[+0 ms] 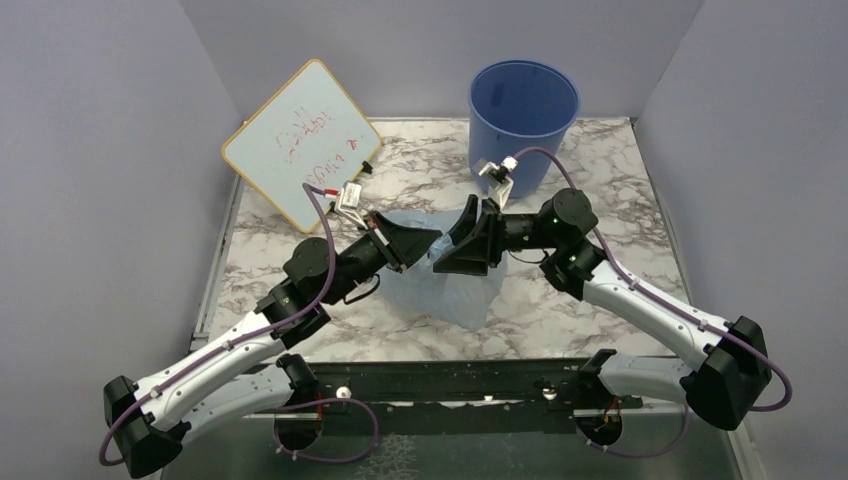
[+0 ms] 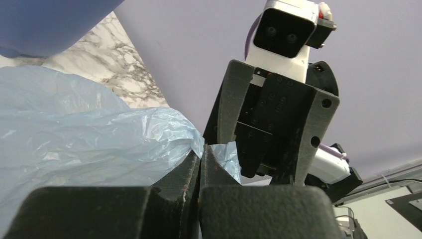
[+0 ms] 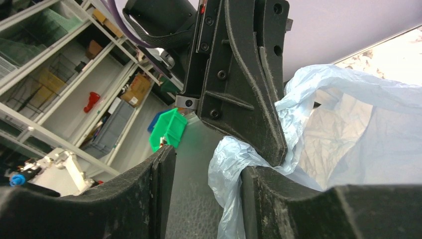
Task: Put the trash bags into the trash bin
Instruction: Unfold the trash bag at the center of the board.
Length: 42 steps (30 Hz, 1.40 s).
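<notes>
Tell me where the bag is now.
In the top view the bag lies mid-table, on the arms' side of the bin. The left gripper pinches its edge, and the open right gripper is beside it.

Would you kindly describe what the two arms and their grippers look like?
The left arm and right arm have white shells between black joints, each trailed by a purple cable. The left gripper and right gripper are matte black with wedge-shaped, rough-textured fingers, and each wrist carries a small white camera.
</notes>
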Tool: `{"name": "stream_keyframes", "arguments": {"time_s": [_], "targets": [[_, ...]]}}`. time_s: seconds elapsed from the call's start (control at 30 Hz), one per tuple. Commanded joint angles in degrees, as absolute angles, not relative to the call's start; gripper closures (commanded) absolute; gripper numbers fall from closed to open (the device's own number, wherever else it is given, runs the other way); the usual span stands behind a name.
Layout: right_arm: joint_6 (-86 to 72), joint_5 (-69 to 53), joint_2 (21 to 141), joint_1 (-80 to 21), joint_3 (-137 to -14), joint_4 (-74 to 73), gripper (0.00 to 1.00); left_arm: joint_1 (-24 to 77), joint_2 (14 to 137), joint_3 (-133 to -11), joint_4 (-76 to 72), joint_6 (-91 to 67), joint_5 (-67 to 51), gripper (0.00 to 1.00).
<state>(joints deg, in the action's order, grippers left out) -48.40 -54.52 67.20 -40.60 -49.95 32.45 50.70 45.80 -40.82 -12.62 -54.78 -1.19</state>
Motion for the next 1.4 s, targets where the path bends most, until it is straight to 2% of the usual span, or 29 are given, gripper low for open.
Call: {"name": "stream_keyframes", "arguments": {"time_s": [0.0, 0.17, 0.37, 0.5, 0.53, 0.7, 0.93, 1.07, 1.23, 1.37], "targets": [[-50.03, -53.41, 67.85, -40.96, -50.01, 33.82, 0.46, 50.99, 42.78, -40.37, -15.07, -54.19, -0.43, 1.0], [-54.33, -48.42, 69.36, -40.91, -49.8, 33.88, 0.46, 51.0, 42.01, -42.36, -13.89, -50.28, -2.37, 1.0], [-65.33, -55.13, 74.04, -40.96, -47.84, 50.85, 0.46, 51.01, 42.4, -43.4, -12.25, -48.94, -3.78, 1.0], [-57.02, -56.75, 74.44, -40.96, -52.51, 32.9, 0.48, 51.01, 42.62, -42.96, -12.66, -49.3, -4.34, 1.0], [-56.01, -57.25, 74.14, -40.96, -53.16, 32.18, 0.48, 51.04, 42.87, -43.16, -12.61, -49.31, -4.65, 1.0], [-64.24, -60.9, 73.43, -40.9, -49.78, 47.72, 0.46, 51.0, 44.98, -43.13, -13.71, -49.65, -5.98, 1.0], [-66.98, -62.1, 76.45, -40.95, -49.76, 50.93, 0.47, 51.02, 45.81, -43.43, -15.29, -49.83, -6.34, 1.0], [-59.75, -66.28, 75.44, -40.96, -50.16, 42.96, 0.47, 50.99, 45.25, -43.33, -14.88, -49.65, -5.17, 1.0], [-35.43, -64.02, 71.34, -40.96, -54.85, 11.21, 0.47, 50.98, 45.39, -43.61, -14.49, -49.14, -5.05, 1.0], [-29.1, -62.83, 69.3, -40.97, -55.32, 2.42, 0.47, 51.05, 45.58, -44.5, -13.06, -48.08, -5.67, 1.0]]}}
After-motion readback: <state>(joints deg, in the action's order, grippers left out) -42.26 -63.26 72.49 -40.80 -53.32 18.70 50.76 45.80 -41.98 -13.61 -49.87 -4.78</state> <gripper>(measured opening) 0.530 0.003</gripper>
